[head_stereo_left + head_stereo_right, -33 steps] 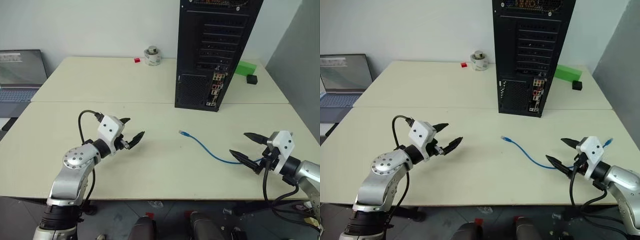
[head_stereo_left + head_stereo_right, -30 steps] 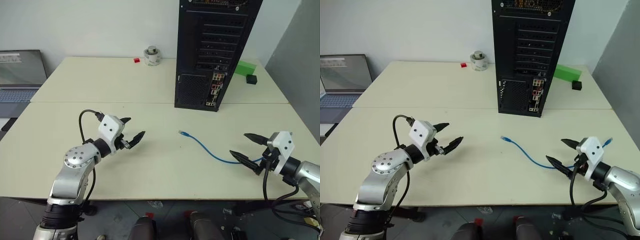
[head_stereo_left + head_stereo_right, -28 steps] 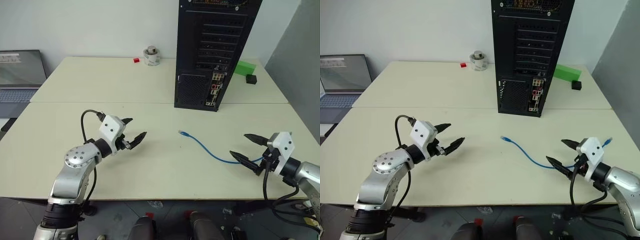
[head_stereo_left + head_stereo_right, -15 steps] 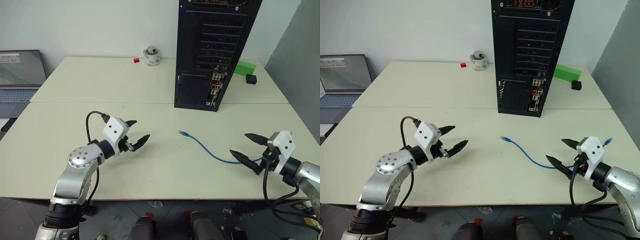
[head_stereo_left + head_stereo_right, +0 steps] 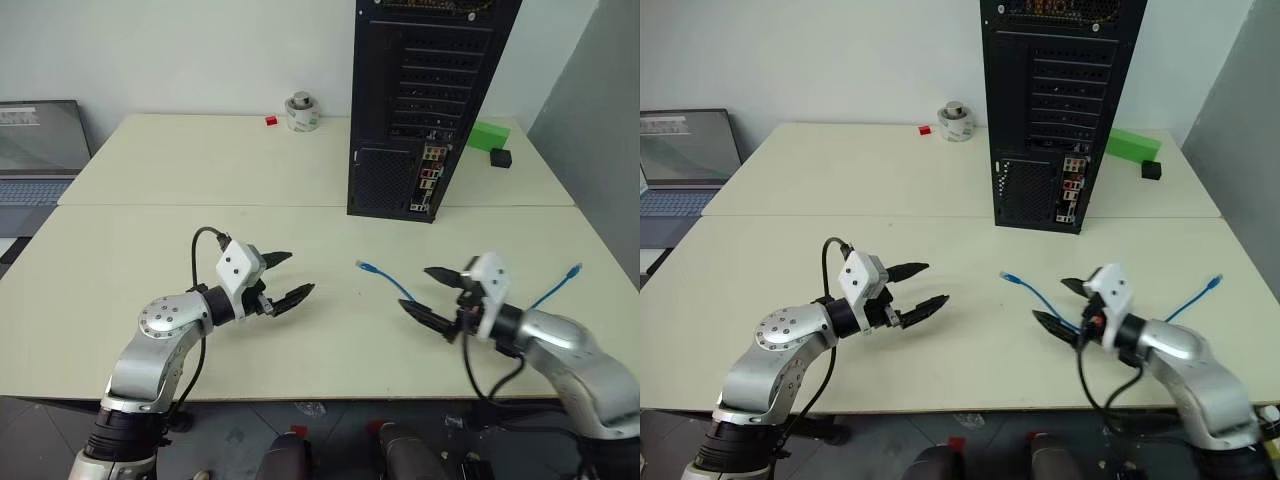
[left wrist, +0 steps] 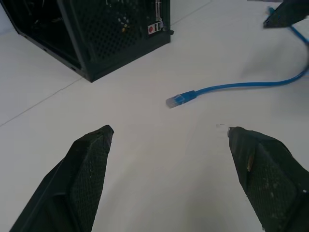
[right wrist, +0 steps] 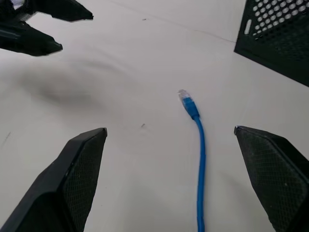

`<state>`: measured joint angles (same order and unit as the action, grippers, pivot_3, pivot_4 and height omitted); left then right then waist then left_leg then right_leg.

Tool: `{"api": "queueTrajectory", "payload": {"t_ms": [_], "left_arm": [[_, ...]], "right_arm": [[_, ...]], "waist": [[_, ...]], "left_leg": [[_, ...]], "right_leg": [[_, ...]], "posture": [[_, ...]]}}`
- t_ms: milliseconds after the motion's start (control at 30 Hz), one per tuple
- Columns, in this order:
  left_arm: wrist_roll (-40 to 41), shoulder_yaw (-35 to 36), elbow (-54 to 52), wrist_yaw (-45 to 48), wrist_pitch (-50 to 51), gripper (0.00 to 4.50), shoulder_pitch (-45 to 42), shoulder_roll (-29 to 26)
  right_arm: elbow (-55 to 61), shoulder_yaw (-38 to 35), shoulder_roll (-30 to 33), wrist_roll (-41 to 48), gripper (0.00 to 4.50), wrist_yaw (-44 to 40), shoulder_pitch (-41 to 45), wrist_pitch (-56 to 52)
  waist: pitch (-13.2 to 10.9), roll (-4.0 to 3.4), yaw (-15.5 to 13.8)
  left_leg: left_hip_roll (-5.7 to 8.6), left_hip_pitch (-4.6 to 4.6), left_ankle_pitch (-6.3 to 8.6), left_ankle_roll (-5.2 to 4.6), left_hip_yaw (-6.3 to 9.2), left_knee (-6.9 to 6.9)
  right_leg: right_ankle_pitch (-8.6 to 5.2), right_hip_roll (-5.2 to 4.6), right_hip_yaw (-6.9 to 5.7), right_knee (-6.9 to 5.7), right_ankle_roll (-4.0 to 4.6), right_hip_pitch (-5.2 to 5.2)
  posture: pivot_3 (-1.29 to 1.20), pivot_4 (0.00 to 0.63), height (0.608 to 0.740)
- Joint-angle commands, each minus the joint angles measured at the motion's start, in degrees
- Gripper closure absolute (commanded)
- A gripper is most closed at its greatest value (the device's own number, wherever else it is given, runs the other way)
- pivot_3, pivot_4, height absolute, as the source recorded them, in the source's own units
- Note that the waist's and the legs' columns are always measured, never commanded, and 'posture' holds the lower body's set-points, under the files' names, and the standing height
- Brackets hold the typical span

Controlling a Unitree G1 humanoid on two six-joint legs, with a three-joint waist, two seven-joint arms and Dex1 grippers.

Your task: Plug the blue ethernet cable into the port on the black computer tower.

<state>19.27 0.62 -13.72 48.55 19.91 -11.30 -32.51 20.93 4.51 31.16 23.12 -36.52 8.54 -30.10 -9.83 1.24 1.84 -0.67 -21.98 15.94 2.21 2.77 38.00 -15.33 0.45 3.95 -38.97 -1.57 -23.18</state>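
A: Largest first. Table [image 5: 150,170], pale cream, two tops butted together. Tower [image 5: 425,100] upright toward the far side, perforated rear panel and coloured connectors facing the robot.

B: Arms?

A: Left gripper [image 5: 282,278] low over the near tabletop, pointing right toward the cable. Jaws spread wide, nothing between them. Right gripper [image 5: 432,295] also low over the near top, pointing left. Jaws at full spread, holding nothing.

B: Cable position?

A: Cable [image 5: 385,280] lies flat on the near tabletop, in front of the tower and well apart from it. One clear plug tip [image 7: 183,94] sits between the two grippers, nearer the right one, free of both. From the right wrist view the cord runs in between that gripper's fingers [image 7: 72,179], untouched. Other end [image 5: 572,271] sticks up to the right of the right arm.

B: Smaller items?

A: Laptop [image 5: 40,150] at far left edge. Green block [image 5: 490,135] beside the tower.
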Motion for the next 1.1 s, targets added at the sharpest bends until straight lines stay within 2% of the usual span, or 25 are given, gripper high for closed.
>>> {"api": "queueTrajectory", "payload": {"t_ms": [33,267,367,867,933,1100], "left_arm": [[-0.20,-0.77,-1.28,1.03,-0.26,0.46,-0.43,-1.24],[-1.82,-1.86,0.42,0.72,-1.54,0.46,-1.72,-1.40],[-2.63,-2.17,1.26,0.42,-1.96,0.46,-2.39,-1.19],[-4.23,-3.50,4.27,-0.25,-3.44,0.46,-4.72,0.70],[-4.40,-3.69,5.35,-0.25,-3.82,0.46,-5.59,1.10],[-4.80,-4.51,8.00,1.21,-5.50,0.46,-7.18,1.07]], "right_arm": [[-8.78,5.50,-4.12,-6.91,0.01,1.48,5.85,5.88],[-27.30,8.58,-10.49,-14.33,0.01,2.43,15.85,13.22],[-31.80,8.87,-10.72,-16.42,0.46,2.18,17.88,13.97],[-29.50,8.15,-8.77,-19.15,4.16,0.82,16.81,12.93],[-28.15,8.41,-8.51,-19.15,4.45,0.01,17.04,13.30],[-22.24,9.63,-7.11,-18.57,4.45,-4.24,16.73,12.96]], "waist": [[0.00,0.13,0.01],[-0.04,0.15,0.02],[-0.04,0.15,-0.14],[-0.03,0.15,-0.03],[-0.03,0.15,-0.02],[-0.04,0.15,0.00]], "left_leg": [[0.01,-0.01,0.00,0.00,0.00,-0.02],[0.00,-0.02,0.00,0.00,-0.01,-0.01],[0.03,-0.04,0.00,0.00,0.01,0.00],[0.03,-0.03,0.00,0.00,0.04,0.01],[0.04,-0.03,0.00,0.00,0.04,0.01],[0.03,-0.04,0.00,0.00,0.04,0.00]], "right_leg": [[0.00,-0.01,0.00,0.00,0.00,0.00],[0.02,-0.01,0.00,-0.01,0.03,-0.05],[0.02,-0.07,-0.03,0.01,0.03,-0.05],[0.02,-0.07,-0.03,-0.02,0.03,-0.03],[0.02,-0.07,-0.04,-0.02,0.03,-0.03],[0.02,-0.07,-0.04,-0.02,0.03,-0.04]], "posture": [[0.00,0.150,0.740],[0.00,0.150,0.740],[0.00,0.150,0.740],[0.00,0.150,0.740],[0.00,0.150,0.740],[0.00,0.150,0.740]]}}
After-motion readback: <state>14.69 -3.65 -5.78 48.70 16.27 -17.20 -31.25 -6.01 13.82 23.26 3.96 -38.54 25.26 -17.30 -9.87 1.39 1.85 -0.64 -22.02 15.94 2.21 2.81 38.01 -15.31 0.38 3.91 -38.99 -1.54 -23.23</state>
